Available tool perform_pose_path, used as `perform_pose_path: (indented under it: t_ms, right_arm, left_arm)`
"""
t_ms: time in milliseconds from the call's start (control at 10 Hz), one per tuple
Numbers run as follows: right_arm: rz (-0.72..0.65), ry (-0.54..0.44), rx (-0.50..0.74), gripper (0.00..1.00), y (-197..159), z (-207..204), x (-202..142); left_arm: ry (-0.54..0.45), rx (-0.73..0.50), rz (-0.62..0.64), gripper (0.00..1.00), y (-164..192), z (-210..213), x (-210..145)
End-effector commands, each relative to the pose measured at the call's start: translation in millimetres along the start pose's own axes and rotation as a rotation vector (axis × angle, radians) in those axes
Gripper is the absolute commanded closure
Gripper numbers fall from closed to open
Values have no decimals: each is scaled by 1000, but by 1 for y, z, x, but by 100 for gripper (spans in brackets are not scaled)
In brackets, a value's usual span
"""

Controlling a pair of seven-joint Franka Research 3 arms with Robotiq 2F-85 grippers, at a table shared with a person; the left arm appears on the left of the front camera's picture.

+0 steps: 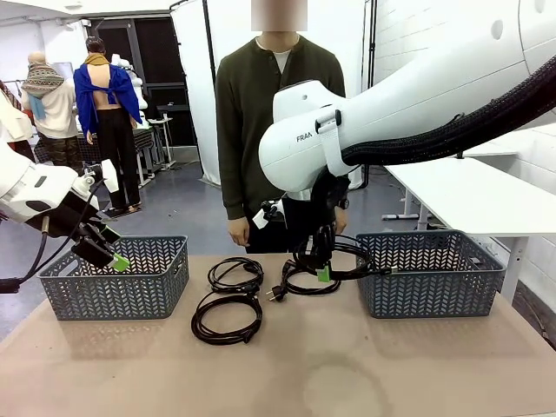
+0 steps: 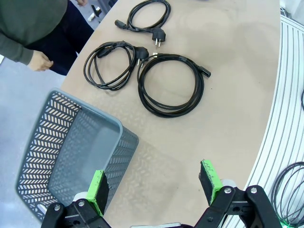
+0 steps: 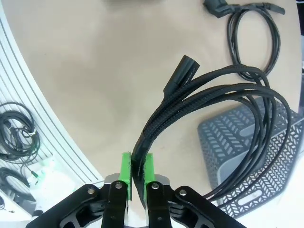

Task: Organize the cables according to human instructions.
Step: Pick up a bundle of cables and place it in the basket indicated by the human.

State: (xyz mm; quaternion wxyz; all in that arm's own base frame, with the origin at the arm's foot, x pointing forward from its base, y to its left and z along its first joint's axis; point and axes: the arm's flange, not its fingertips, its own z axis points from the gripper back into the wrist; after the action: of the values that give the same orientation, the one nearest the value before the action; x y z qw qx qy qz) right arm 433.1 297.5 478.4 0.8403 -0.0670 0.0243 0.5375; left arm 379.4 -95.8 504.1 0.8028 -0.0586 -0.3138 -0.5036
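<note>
Right gripper (image 3: 136,172) is clenched on a few strands of one braided cable (image 3: 190,97), which we hold lifted just left of the right basket (image 1: 430,234). Its loops sag toward that basket and a plug (image 3: 183,66) sticks out free. We judge the loops could hook on the rim, or the thin pinch could let strands slip and the coil fall open. Another cable (image 1: 306,291) lies beneath, so a low sweep could drag it. Left gripper (image 2: 153,184) hangs released above the left basket (image 2: 35,142); two more cables (image 2: 142,88) lie mid-table. The person (image 1: 261,104) points at nothing we can see, so we could pick the wrong basket.
</note>
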Motion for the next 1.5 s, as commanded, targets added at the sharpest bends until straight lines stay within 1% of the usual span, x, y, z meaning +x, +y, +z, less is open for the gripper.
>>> perform_pose_path:
  t_ms: [0,100,200,500,700,900,1100,1400]
  right_arm:
    - [1,0,0,100,0,0,0]
    - [25,9,-20,100,-8,-2,-6]
    - [32,-7,-56,100,-23,8,-24]
    - [77,39,-107,100,-61,27,-67]
    - [155,60,-117,100,-94,28,-98]
    - [229,51,-115,100,-125,23,-125]
    - [237,56,-98,100,-156,14,-136]
    - [280,-12,-116,100,-182,-9,-143]
  left_arm:
    - [-12,-10,-1,0,3,0,-3]
    - [-12,-10,-1,0,3,0,-3]
    - [-12,-10,-1,0,3,0,-3]
    - [-12,-10,-1,0,3,0,-3]
    - [-12,-10,-1,0,3,0,-3]
    - [-12,-10,-1,0,3,0,-3]
    - [-12,-10,-1,0,3,0,-3]
    - [-12,-10,-1,0,3,0,-3]
